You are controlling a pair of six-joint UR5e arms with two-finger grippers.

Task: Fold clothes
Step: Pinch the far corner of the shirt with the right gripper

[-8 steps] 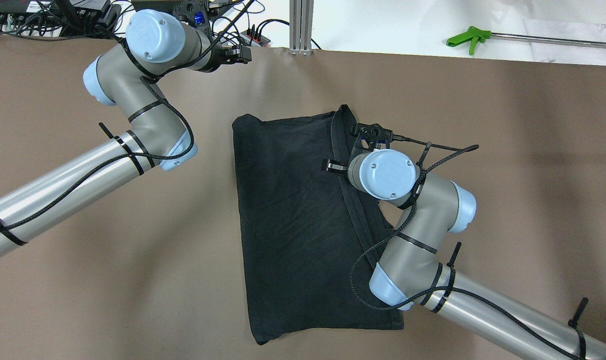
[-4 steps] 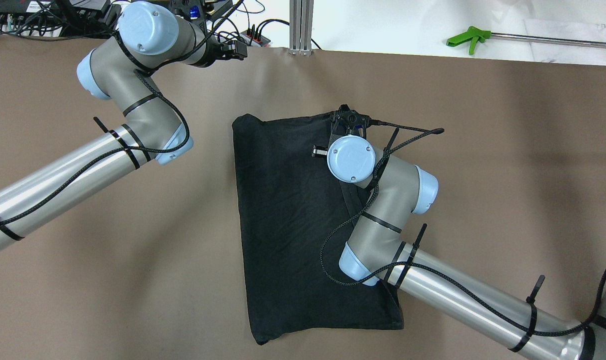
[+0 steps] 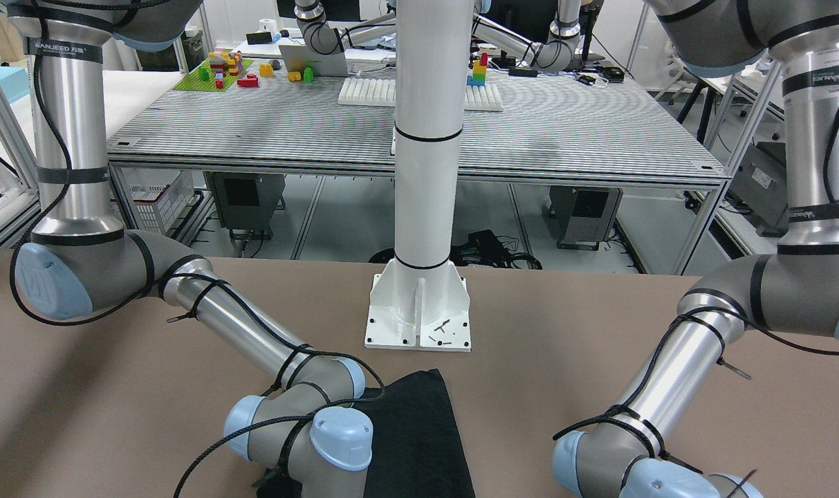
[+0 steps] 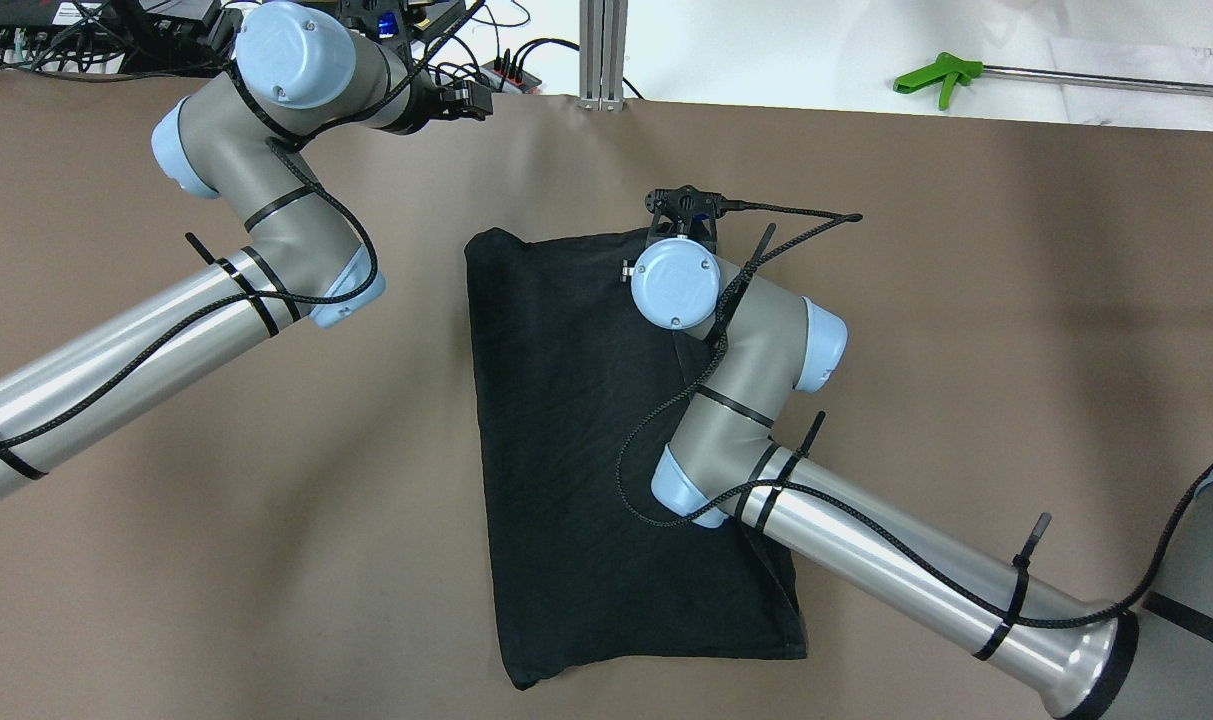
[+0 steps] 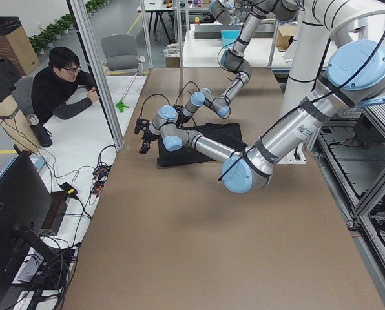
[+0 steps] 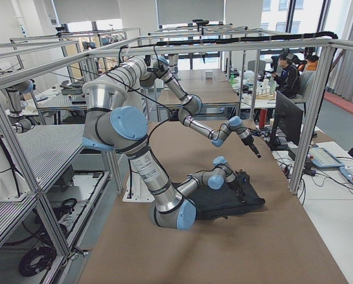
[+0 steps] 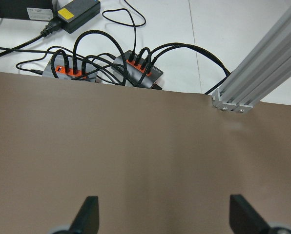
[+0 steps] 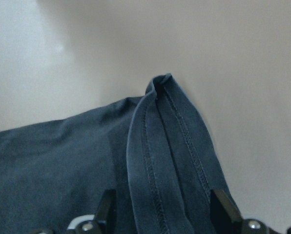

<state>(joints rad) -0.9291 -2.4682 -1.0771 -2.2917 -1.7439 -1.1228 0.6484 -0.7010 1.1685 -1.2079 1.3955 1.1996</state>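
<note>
The right jaws stand partly open, their two dark fingertips (image 8: 106,207) set either side of a double-stitched hem at one corner of the garment (image 4: 566,450); whether they touch the cloth cannot be told. The left jaws are wider open, two black fingertips (image 7: 89,214) hanging over bare brown counter (image 4: 966,300) near its far edge, holding nothing.

The one black garment, matte and soft, lies flat at the middle of the counter as a rough rectangle, its long sides running away from the robot. Its edges are slightly wavy, and a narrow folded band runs along the side nearer the right arm (image 4: 746,390). That arm, silver tube with grey and pale-blue joints, reaches across the garment's right side to its far right corner. The left arm (image 4: 256,200), of the same build, is bent well clear of the cloth on the other side.

Beyond the counter, on a white surface, sit two grey cable hubs (image 7: 138,68) with orange ports, one ribbed aluminium post (image 4: 603,50) and one green-handled tool (image 4: 941,72) with a long metal shaft. One person (image 5: 63,84) in dark clothes sits beside the counter's far edge.
</note>
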